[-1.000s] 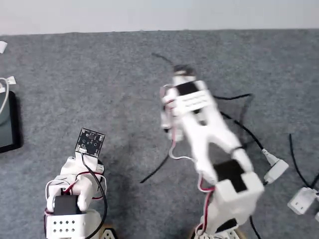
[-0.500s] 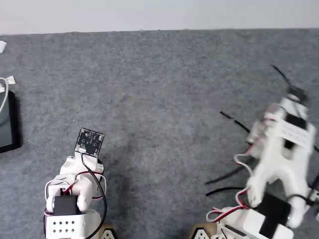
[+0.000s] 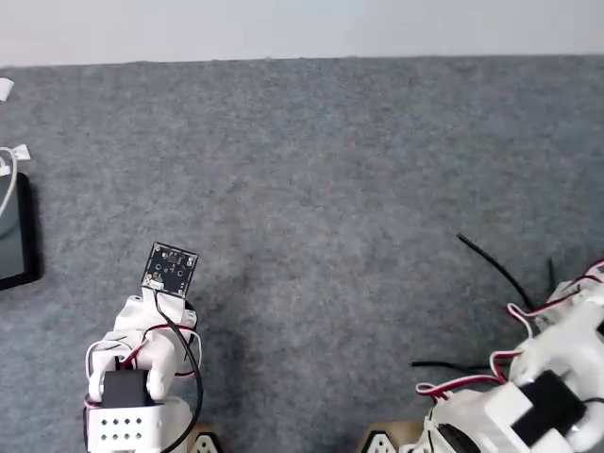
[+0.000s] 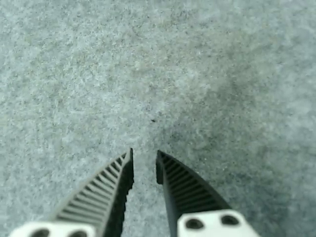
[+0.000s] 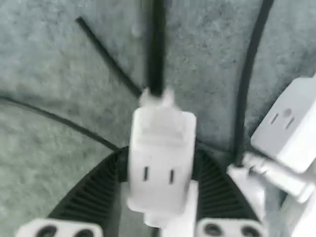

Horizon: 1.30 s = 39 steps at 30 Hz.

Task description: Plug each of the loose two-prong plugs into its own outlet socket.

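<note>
My right gripper (image 5: 159, 165) is partly open around a white socket block (image 5: 160, 143) with two slots facing the camera. A black cord (image 5: 157, 44) runs away from the block over the grey carpet. Close beside it lies a second white socket block (image 5: 291, 128), and a white plug-like piece (image 5: 269, 170) sits just under that one. In the high view the right arm (image 3: 543, 392) is folded low at the near right corner, over its own gripper. My left gripper (image 4: 144, 155) hangs over bare carpet with a narrow gap between its fingers and nothing in them.
Black cords (image 3: 495, 269) trail across the carpet beside the right arm. The left arm (image 3: 142, 354) stays at the near left edge. A dark flat device (image 3: 14, 231) lies at the far left edge. A pale wall strip (image 3: 302, 28) borders the back.
The right arm has swung from the middle of the table to the right and pulled back to the near right corner, with the cords shifting along. The left arm has not moved.
</note>
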### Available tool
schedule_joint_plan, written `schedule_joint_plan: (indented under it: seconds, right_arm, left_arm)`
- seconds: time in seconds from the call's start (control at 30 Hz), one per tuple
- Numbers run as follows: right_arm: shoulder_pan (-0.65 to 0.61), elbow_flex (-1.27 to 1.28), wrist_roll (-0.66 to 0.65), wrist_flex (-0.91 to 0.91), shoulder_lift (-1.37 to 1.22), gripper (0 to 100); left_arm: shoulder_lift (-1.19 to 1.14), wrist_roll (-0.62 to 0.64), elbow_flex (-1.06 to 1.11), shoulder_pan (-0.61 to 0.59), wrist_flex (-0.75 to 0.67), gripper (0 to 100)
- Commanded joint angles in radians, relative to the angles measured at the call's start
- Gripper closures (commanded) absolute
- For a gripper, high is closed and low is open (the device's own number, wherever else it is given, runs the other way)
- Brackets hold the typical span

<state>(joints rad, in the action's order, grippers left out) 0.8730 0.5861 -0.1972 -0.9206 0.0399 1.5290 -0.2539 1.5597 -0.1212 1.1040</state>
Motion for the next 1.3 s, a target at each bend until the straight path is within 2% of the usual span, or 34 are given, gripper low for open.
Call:
schedule_joint_plan:
  seconds: [0.0,0.1,0.13,0.2,0.27,0.5,0.77,1.13,1.27]
  right_arm:
    - [-0.024,-0.063,0.025,-0.124,0.028,81.2]
    - [-0.033,-0.081,0.166,-0.189,0.099,97.7]
    - [-0.042,-0.081,0.183,-0.202,0.128,99.8]
    - [-0.062,-0.057,0.198,-0.219,0.188,96.9]
    - [-0.076,-0.015,0.201,-0.223,0.257,99.4]
    - [-0.085,0.218,0.203,-0.142,0.535,99.1]
    - [-0.166,0.539,0.017,-0.070,0.799,99.0]
    - [-0.271,0.829,0.005,0.050,1.135,98.7]
    - [-0.268,0.913,0.003,0.044,1.234,87.0]
  left_arm:
    - [0.009,-0.003,-0.005,-0.006,-0.011,97]
    - [0.009,-0.003,-0.005,-0.006,-0.011,97]
    - [0.009,-0.003,-0.005,-0.006,-0.011,97]
    - [0.009,-0.003,-0.005,-0.006,-0.011,97]
    - [0.009,-0.003,-0.005,-0.006,-0.012,97]
    - [0.009,-0.002,-0.010,-0.006,-0.014,97]
    - [0.009,-0.002,-0.035,-0.031,0.003,97]
    - [0.009,-0.002,-0.048,-0.048,0.012,97]
    - [0.014,-0.002,-0.053,-0.032,0.061,97]
